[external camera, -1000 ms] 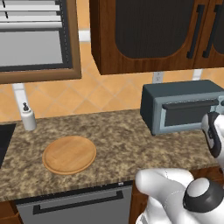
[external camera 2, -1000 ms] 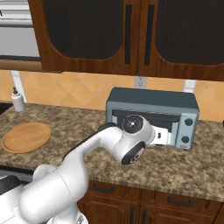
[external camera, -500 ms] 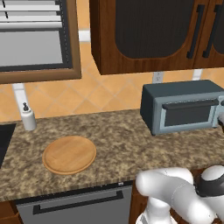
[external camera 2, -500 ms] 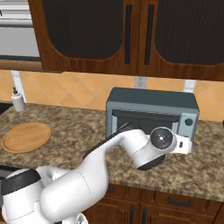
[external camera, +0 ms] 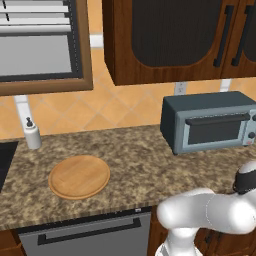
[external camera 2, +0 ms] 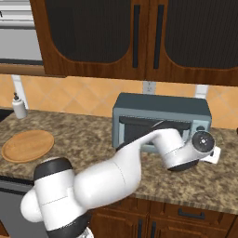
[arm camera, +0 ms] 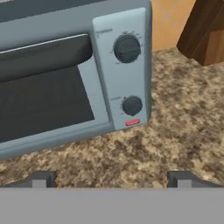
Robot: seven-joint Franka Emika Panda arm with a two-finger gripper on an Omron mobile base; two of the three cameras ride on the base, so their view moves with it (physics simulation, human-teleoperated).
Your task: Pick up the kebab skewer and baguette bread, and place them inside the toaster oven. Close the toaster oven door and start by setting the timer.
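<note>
While the gripper (arm camera: 111, 178) hangs with jaws wide apart and empty, toaster oven (arm camera: 74, 72) on the granite counter (arm camera: 175, 131) ahead, door (arm camera: 43, 94) shut, two knobs (arm camera: 127, 48) above the jaws, arm swung further right than a second ago.

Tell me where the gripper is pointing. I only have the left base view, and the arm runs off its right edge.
Observer: The gripper faces the toaster oven at its right front panel, with counter showing between them.
Operator: Is it open?
Observer: Yes, the fingertips stand wide apart with nothing between them.
Operator: What's on that panel?
Observer: An upper knob, a lower knob, and a small red mark just below.
</note>
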